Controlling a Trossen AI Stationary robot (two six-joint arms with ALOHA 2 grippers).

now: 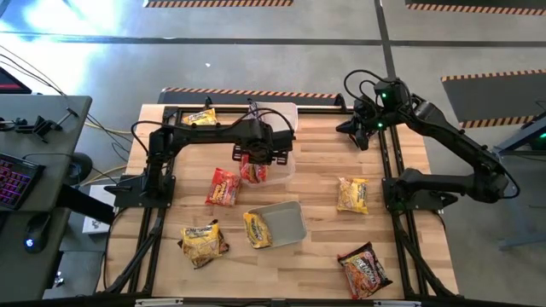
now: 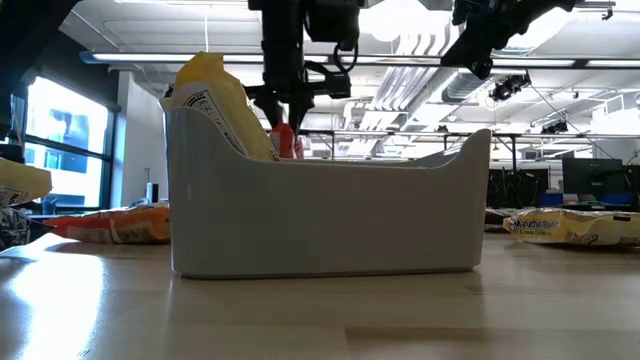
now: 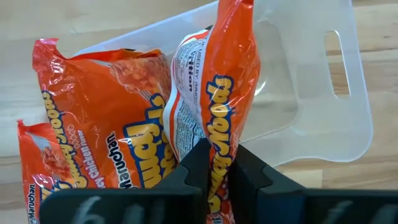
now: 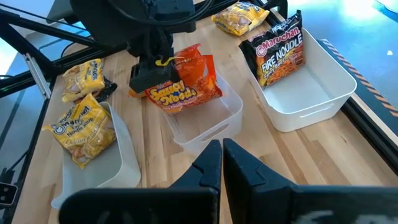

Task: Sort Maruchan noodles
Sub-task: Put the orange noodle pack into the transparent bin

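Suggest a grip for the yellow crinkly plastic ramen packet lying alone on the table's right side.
Probably from straight above: the yellow crinkly plastic ramen packet lies flat on the wooden table, nothing touching it. Pinch across its narrower width near a sealed end, likely the flattest part. The right gripper is nearer; the left gripper holds a red packet.
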